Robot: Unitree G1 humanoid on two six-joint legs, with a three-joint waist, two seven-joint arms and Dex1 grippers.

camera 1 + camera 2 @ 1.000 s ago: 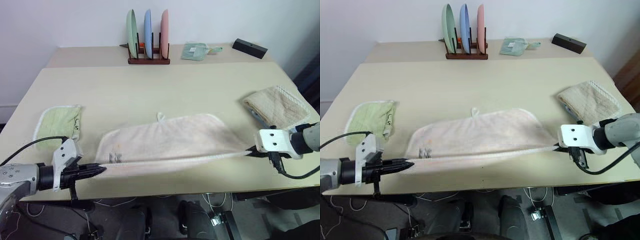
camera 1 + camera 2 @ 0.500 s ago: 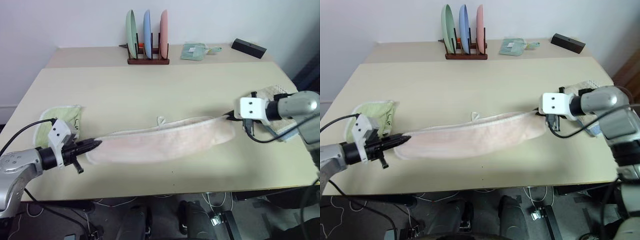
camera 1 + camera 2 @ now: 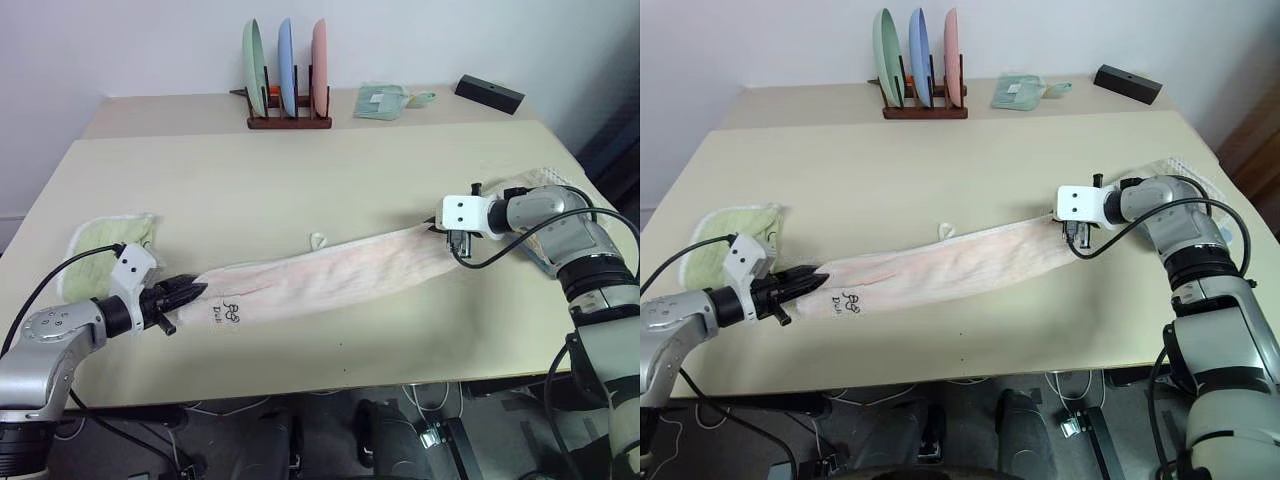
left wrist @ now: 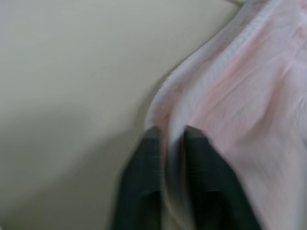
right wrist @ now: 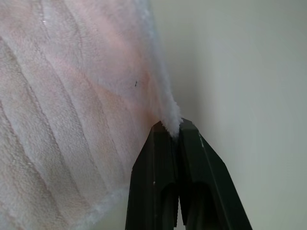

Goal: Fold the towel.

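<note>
Dish rack [image 3: 288, 121] at far edge of desk [image 3: 330, 180] holds 3 upright plates: green [image 3: 250, 68], blue [image 3: 286, 66], pink [image 3: 319, 65]. Well nearer than rack, the towel [image 3: 330, 282] lies on desk as a long narrow band, stretched w/ its right end farther back, small dark logo [image 3: 225, 312] near left end, white loop [image 3: 318, 240] on far edge. Left pincer [image 3: 192, 291] at left end, cloth between its fingers [image 4: 144, 177] w/ a small gap showing, grasping the towel. Right pincer [image 5: 171, 129] at right end, clenched on a tuft of towel edge. Green towel [image 3: 100, 240] beyond left pincer near desk's left edge; beige towel [image 3: 545, 185] by right edge. Broad bare desk between rack & the towel; bare strip along near edge too.
</note>
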